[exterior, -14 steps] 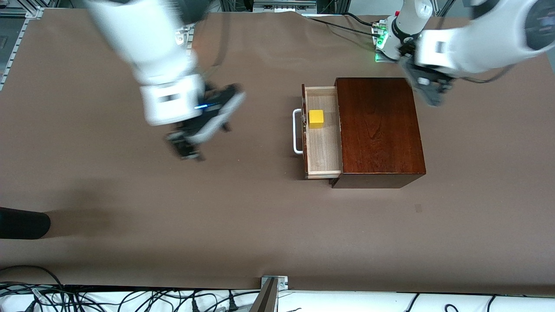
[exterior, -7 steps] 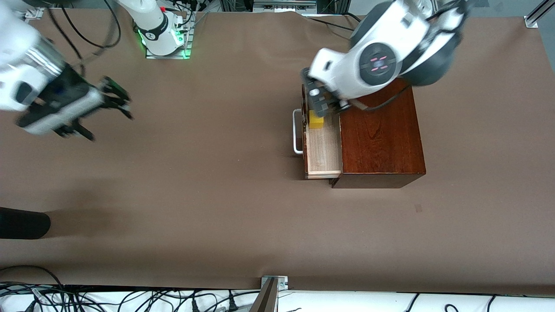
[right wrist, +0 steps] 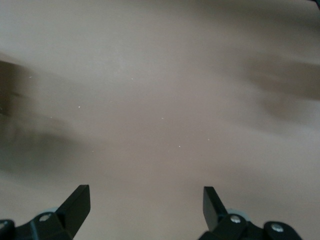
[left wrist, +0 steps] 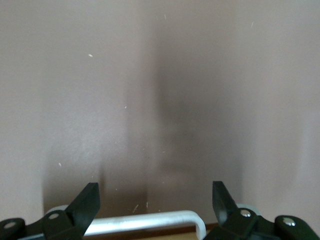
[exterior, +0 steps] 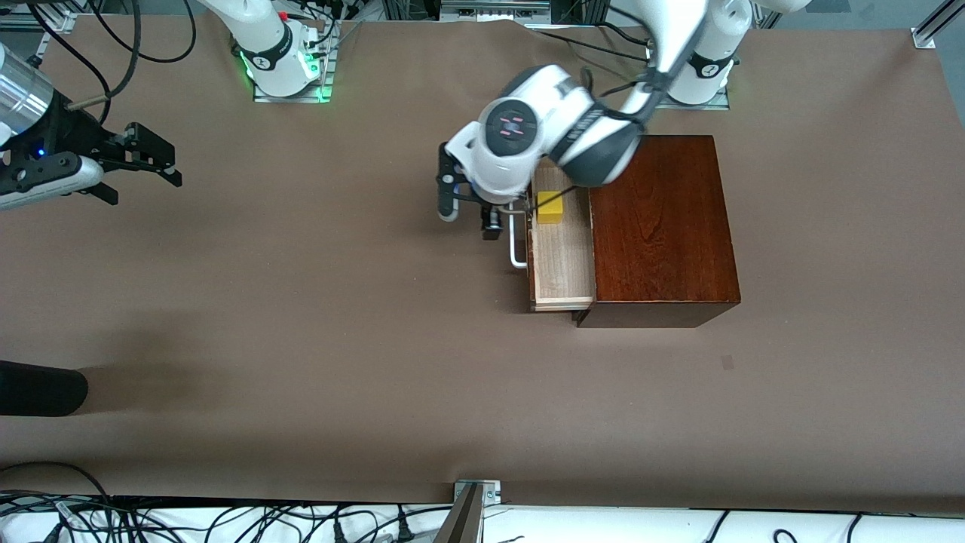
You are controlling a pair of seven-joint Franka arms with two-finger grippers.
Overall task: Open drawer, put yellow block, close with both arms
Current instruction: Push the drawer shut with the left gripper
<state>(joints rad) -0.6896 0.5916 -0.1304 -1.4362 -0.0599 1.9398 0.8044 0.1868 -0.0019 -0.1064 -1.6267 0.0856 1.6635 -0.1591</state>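
The drawer stands pulled out of the dark mahogany box, and its white bar handle faces the right arm's end of the table. The yellow block lies in the drawer's tray, at the end farther from the front camera. My left gripper is open and empty, low over the table just in front of the handle. In the left wrist view the handle lies between the open fingers of the left gripper. My right gripper is open and empty over the table at the right arm's end, with only table in its wrist view.
A black object juts in at the table's edge at the right arm's end. Cables and a metal bracket line the edge nearest the front camera. The arms' green-lit bases stand along the edge farthest from it.
My left gripper has swung from over the drawer to just in front of its handle. My right gripper has moved out toward the right arm's end. The block has not moved.
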